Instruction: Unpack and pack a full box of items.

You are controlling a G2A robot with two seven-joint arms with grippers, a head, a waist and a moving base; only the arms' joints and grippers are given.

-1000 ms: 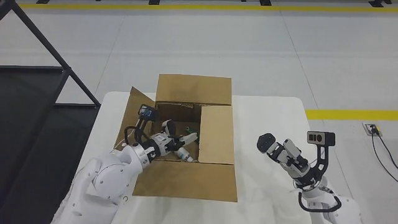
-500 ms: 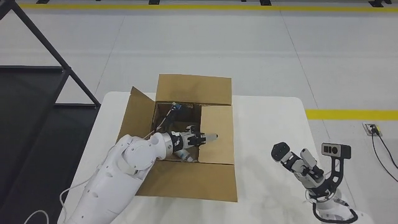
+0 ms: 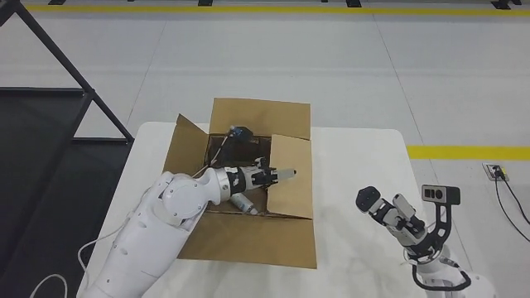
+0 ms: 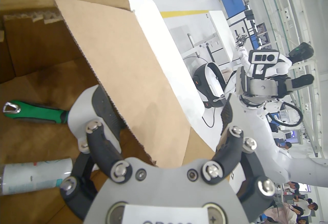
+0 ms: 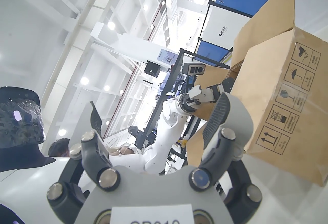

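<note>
An open cardboard box stands mid-table. My left gripper is at its right flap, which stands partly raised. In the left wrist view that gripper is open and straddles the flap, one finger inside and the other outside. On the box floor lie a green-handled screwdriver and a white bottle. My right gripper hangs open and empty over the table, right of the box.
The white table has bare surface right of the box. The far flap and left flap stand up, and the near flap lies outward. A black frame stands left of the table.
My left gripper has moved right, from among the items in the box to the right flap. My right arm has drawn back toward the table's near right corner.
</note>
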